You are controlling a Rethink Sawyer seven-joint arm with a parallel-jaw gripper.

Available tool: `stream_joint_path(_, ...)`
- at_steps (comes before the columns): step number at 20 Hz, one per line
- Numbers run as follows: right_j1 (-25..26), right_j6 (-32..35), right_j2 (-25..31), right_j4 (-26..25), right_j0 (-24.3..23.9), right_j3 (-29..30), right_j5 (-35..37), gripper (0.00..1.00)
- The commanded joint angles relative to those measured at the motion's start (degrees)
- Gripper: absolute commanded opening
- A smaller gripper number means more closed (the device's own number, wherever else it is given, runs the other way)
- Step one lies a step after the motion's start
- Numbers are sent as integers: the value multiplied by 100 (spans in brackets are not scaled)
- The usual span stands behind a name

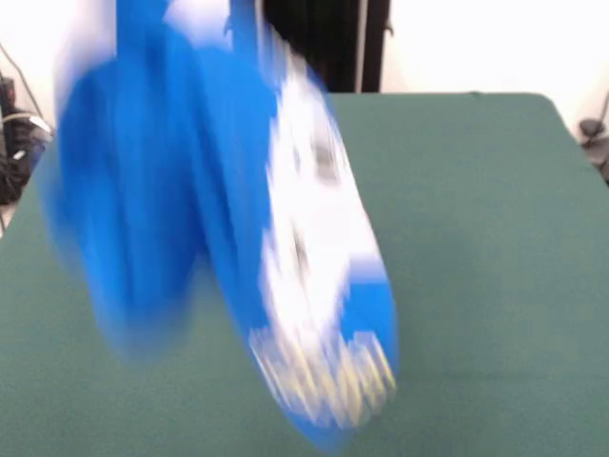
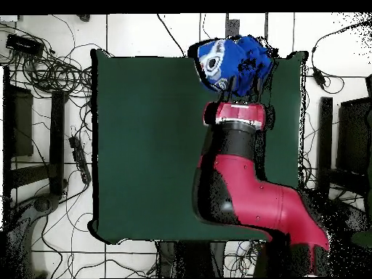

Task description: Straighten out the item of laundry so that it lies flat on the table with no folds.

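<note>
The bright blue shirt (image 1: 171, 190) hangs in the air, off the dark green table (image 1: 476, 238). It is blurred and fills the left and middle of the front view. Its white graphic (image 1: 314, 219) and yellowish letters (image 1: 333, 376) face right and down. In the overhead view the shirt (image 2: 232, 62) is bunched at the end of the red arm (image 2: 236, 116), over the table's (image 2: 145, 145) far right edge. The gripper is partly buried in the cloth and holds it up; its dark fingers show in the overhead view.
The red arm (image 2: 247, 189) lies across the right part of the table. The black pedestal (image 1: 324, 43) stands at the table's far side. Cables (image 2: 43, 65) cover the floor around the table, and dark equipment (image 2: 341, 145) stands at the right.
</note>
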Motion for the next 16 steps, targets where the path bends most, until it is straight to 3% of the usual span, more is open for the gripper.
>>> stream_joint_path(1,2000,822,-595,1280,226,1817,-6456,100)
stream_joint_path(3,2259,1199,-601,2092,235,2164,-7500,100)
stream_joint_path(8,2294,1386,-331,3446,157,2908,-8648,100)
stream_joint_path(12,2258,1407,-162,3789,98,3220,-8687,100)
stream_joint_path(16,2300,1316,-41,3943,213,3120,-8642,100)
